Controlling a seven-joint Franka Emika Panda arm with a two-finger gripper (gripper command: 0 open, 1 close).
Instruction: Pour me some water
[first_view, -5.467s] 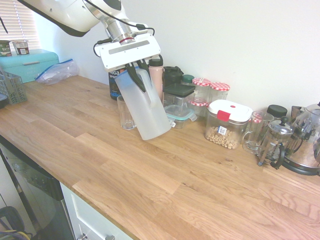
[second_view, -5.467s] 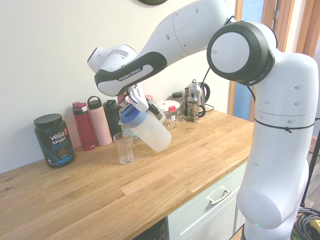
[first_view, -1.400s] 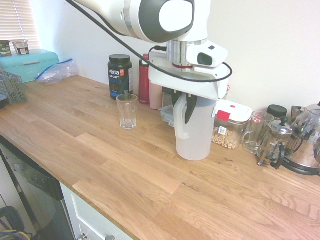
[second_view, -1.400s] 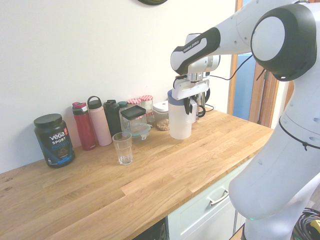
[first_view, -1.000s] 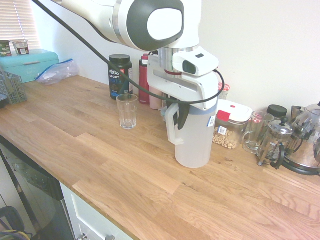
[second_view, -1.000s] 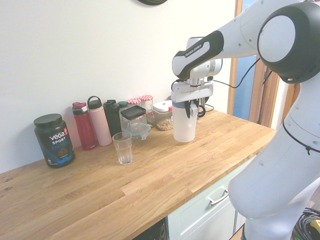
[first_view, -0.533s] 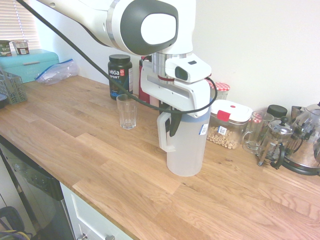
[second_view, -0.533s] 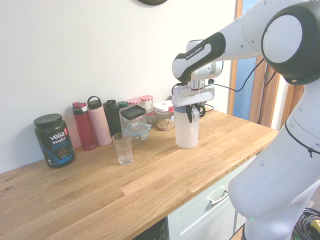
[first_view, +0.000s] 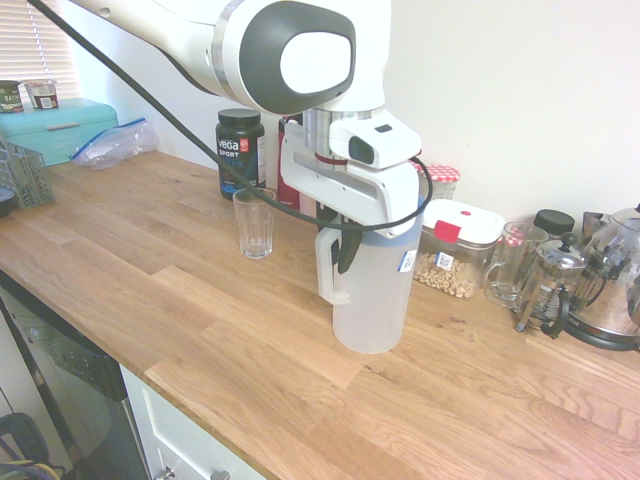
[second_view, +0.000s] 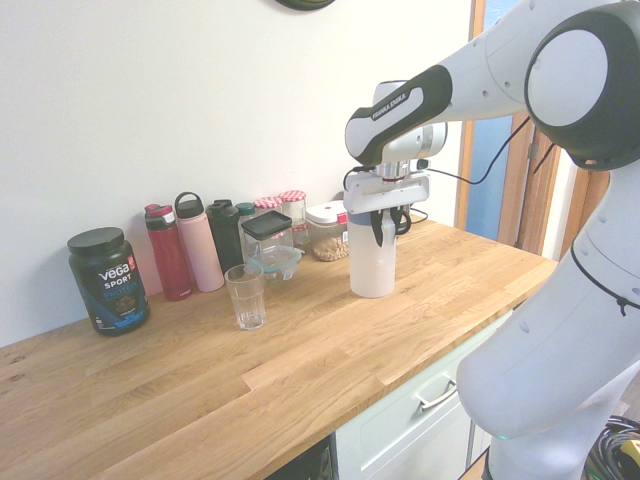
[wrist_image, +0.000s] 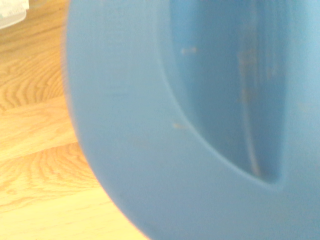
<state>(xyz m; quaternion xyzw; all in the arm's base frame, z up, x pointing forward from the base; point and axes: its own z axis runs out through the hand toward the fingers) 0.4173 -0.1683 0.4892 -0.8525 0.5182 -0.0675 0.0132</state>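
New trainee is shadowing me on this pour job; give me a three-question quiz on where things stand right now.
1. True or false: the jug stands upright on the counter.
2. What is the gripper shut on?
A. the glass
B. the jug's handle
C. the red bottle
3. Fill in: the jug's lid, filling the wrist view, is coloured ____.

Key: 1 true; 2 B; 3 blue.
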